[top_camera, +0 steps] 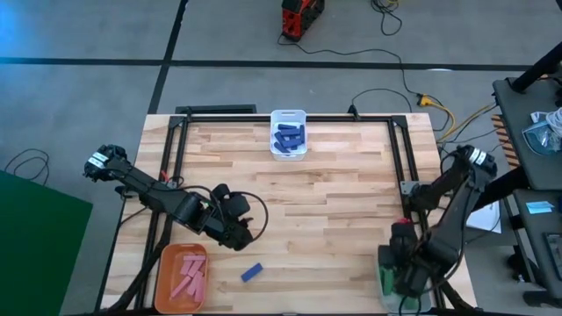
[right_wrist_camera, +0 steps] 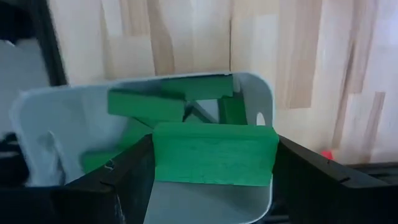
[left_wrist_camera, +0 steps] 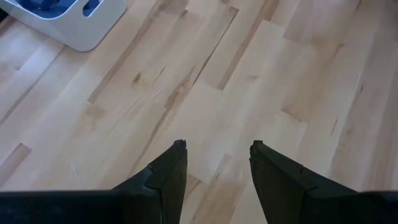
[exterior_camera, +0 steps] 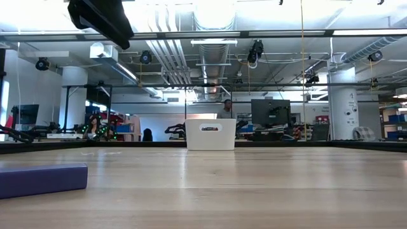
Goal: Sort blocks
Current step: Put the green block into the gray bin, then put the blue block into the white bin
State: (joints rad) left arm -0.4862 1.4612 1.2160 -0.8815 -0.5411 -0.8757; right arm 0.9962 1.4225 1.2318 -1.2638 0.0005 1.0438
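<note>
right gripper (right_wrist_camera: 214,163) fingers clamp flat rectangular green block (right_wrist_camera: 214,152).

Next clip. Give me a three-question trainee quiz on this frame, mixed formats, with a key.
1. True or false: the right gripper is holding a green block over the grey bin.
2. Multiple choice: the one loose block on the table is A) pink B) blue C) green.
3. Fill in: the pink blocks lie in the ___ bin.

Key:
1. True. Its fingers are clamped on the block's ends above other green blocks.
2. B. It lies beside the orange bin, near the open, empty left gripper.
3. Orange. The white bin holds the blue ones.
</note>
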